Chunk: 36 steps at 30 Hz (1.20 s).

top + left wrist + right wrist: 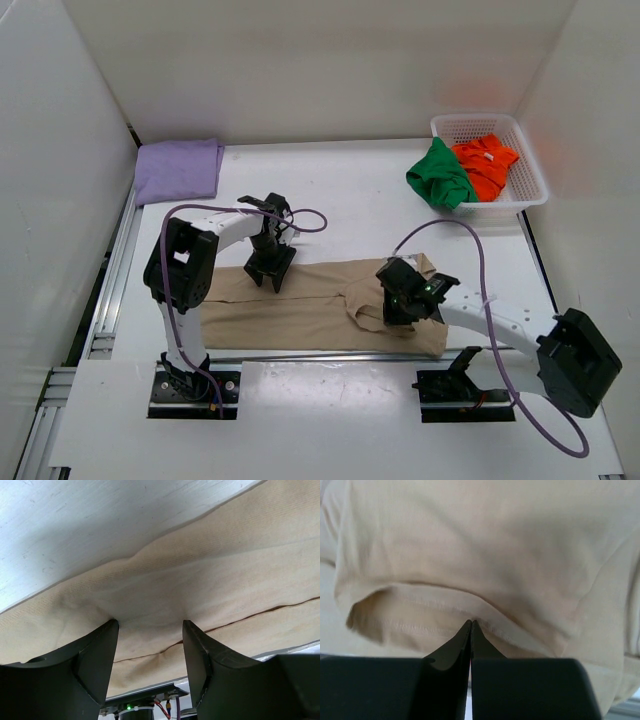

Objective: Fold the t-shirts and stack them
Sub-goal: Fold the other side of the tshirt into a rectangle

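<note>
Tan t-shirt (290, 315) lay as a long strip across the near bench (340, 190). The left gripper (270, 268) stood with jaws apart, tips pressed on the strip's far edge, and the right gripper (388, 308) was closed, apparently on a raised hem fold near the right end. Judged step: fold that end over leftward, with the left tips pinning the cloth as anchor and the right carrying the hem low and level, letting go only once edges align. 1 lavender t-shirt (178, 170) sat folded at the far left.

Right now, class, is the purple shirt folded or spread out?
Folded: the purple shirt lies as a compact rectangle at the table's far left corner, with no sleeves or collar showing.
</note>
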### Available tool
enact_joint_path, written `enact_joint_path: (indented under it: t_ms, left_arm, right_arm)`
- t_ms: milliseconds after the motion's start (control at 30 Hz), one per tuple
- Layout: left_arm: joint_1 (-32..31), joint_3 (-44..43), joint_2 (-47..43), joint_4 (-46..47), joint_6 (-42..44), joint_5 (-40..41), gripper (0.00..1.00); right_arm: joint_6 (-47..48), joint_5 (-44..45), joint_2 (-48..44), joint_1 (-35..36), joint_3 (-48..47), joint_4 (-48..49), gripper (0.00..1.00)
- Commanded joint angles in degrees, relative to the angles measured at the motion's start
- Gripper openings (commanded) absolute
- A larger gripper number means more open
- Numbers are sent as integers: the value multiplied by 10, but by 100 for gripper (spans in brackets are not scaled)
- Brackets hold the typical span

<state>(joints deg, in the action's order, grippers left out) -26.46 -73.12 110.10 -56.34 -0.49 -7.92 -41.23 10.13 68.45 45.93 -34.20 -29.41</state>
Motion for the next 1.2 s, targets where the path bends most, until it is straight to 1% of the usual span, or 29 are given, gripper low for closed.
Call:
enact_joint_path:
  t_ms: [0,133,267,333,400,467,500,533,600,700,733,800,867,1067,1167]
  left_arm:
    - [5,2,13,21,5,20,65]
    - [5,2,19,21,5,20,65]
    - [5,2,19,16,5,20,65]
    - [5,2,19,16,5,20,65]
    - [5,2,19,16,5,20,65]
    - [5,2,19,16,5,20,65]
    - [5,2,19,16,5,20,65]
    - [5,2,19,16,5,20,65]
    - [5,2,13,16,5,20,65]
    - [5,2,7,16,5,20,65]
    - [5,2,7,11,5,20,65]
    - [5,2,7,11,5,26,65]
    - [11,2,7,11,5,26,65]
    - [17,-4,7,11,5,26,67]
    - [22,-9,7,5,5,26,67]
  right_arm:
    - [-36,6,-30,35,17,-58,0]
    - [-42,15,-61,55,24,-98,0]
    - [-24,49,-115,55,-8,-110,0]
    - [-13,64,-127,55,-39,-110,0]
    - [-6,82,-127,55,-56,-105,0]
    - [12,96,-111,50,-61,-75,0]
    - [18,96,-102,38,-61,-64,0]
    - [23,96,-73,31,-67,-51,0]
    - [37,90,-25,21,-72,-38,0]
    - [65,50,35,7,-72,-1,0]
    - [70,25,48,7,-77,5,0]
    - [77,8,73,13,-77,11,0]
    - [77,-4,63,19,-77,11,0]
    - [34,-38,6,32,12,17,0]
    - [20,-44,5,32,33,23,0]
